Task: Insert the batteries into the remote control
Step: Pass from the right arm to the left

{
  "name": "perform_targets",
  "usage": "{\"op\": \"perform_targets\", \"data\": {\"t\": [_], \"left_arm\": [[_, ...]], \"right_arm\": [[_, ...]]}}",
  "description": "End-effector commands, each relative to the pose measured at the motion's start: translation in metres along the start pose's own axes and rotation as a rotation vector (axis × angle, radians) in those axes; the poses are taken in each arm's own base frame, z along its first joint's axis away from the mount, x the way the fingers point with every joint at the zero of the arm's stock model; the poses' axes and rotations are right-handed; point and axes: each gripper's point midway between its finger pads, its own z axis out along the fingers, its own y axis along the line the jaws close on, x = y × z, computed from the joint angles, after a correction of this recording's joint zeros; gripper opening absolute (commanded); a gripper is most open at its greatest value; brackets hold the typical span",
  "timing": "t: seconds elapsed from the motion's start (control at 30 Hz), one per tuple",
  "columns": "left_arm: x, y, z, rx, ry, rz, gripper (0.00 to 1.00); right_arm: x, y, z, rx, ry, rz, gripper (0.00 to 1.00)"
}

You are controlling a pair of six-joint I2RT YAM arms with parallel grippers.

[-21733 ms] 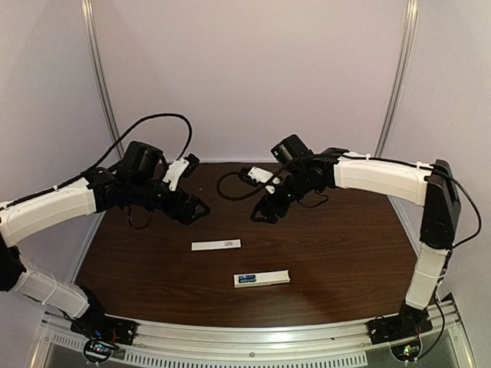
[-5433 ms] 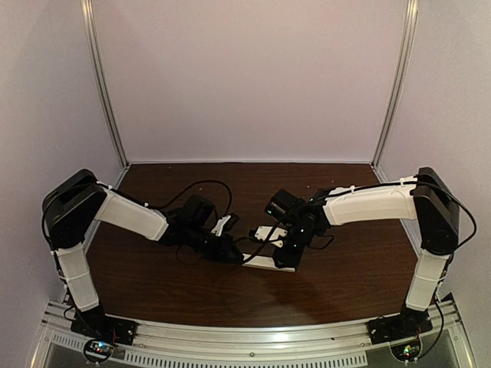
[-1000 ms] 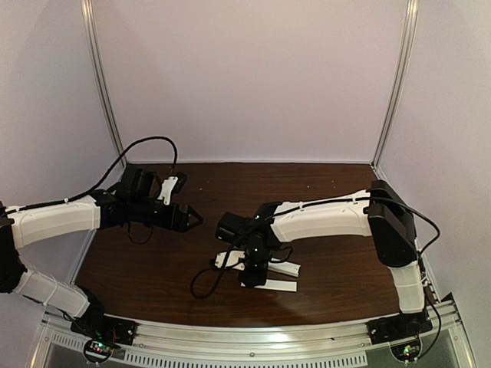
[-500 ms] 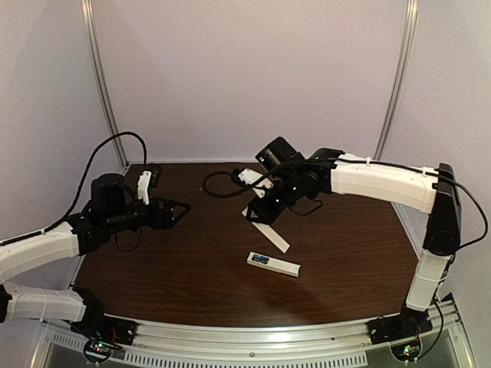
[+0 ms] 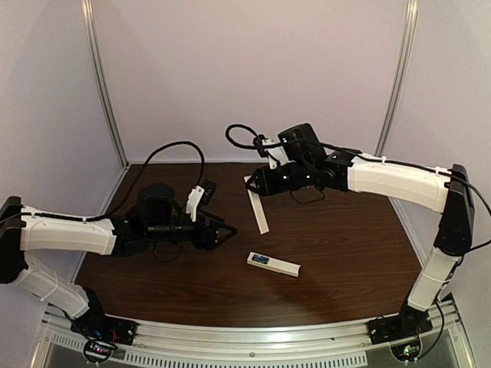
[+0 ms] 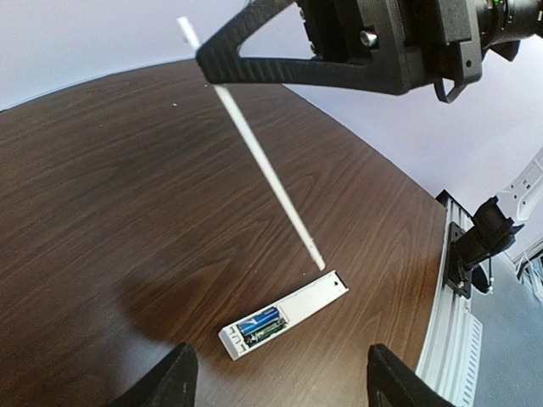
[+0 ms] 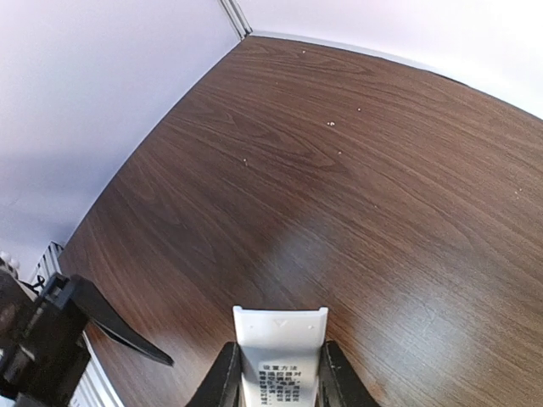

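The white remote control [image 5: 278, 265] lies on the dark wooden table [image 5: 345, 253], its recess facing up. Blue batteries [image 5: 260, 259] sit in the recess at its left end; they also show in the left wrist view [image 6: 261, 326] inside the remote [image 6: 316, 298]. My right gripper [image 5: 256, 181] is shut on the thin white cover strip [image 5: 258, 207] and holds it slanting in the air behind the remote. The strip fills the jaws in the right wrist view [image 7: 278, 352]. My left gripper [image 5: 229, 230] is open and empty, left of the remote and above the table.
Metal posts [image 5: 103, 84] and pale walls close in the back and sides. An aluminium rail [image 5: 253, 337] runs along the near edge. The right gripper's body [image 6: 373, 42] hangs above the left wrist view, and a left finger [image 7: 114, 326] shows in the right wrist view.
My left arm has swung right toward the middle of the table. My right gripper has lifted the cover strip a little higher and farther back. The remote has not moved.
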Motion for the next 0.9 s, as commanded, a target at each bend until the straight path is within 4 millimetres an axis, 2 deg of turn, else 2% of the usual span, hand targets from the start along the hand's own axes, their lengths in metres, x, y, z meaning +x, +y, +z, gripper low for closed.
{"op": "perform_targets", "data": {"t": [0.0,0.2,0.4,0.53,0.63,0.7,0.77,0.87], "left_arm": [[-0.031,-0.014,0.020,0.021,-0.100,0.009,0.69],[-0.041,-0.020,0.047,0.032,-0.108,-0.033,0.65],[-0.044,-0.013,0.065,0.000,-0.109,-0.069,0.56],[-0.044,-0.011,0.077,0.001,-0.099,-0.092,0.41],[-0.046,-0.010,0.081,0.002,-0.101,-0.115,0.22],[-0.048,-0.012,0.082,0.014,-0.109,-0.121,0.11],[-0.050,-0.015,0.081,0.032,-0.111,-0.129,0.02],[-0.052,-0.015,0.078,0.028,-0.100,-0.149,0.00]], "right_arm": [[-0.019,0.012,-0.010,-0.051,-0.096,0.086,0.19],[-0.019,0.009,-0.014,-0.046,-0.124,0.116,0.19],[-0.022,0.010,-0.021,-0.058,-0.163,0.148,0.19],[-0.023,0.012,-0.025,-0.069,-0.172,0.157,0.20],[-0.024,0.013,-0.030,-0.079,-0.187,0.161,0.22],[-0.025,0.015,-0.033,-0.084,-0.193,0.156,0.27],[-0.025,0.016,-0.038,-0.087,-0.201,0.145,0.37],[-0.032,0.013,-0.055,-0.065,-0.236,0.110,0.60]]}}
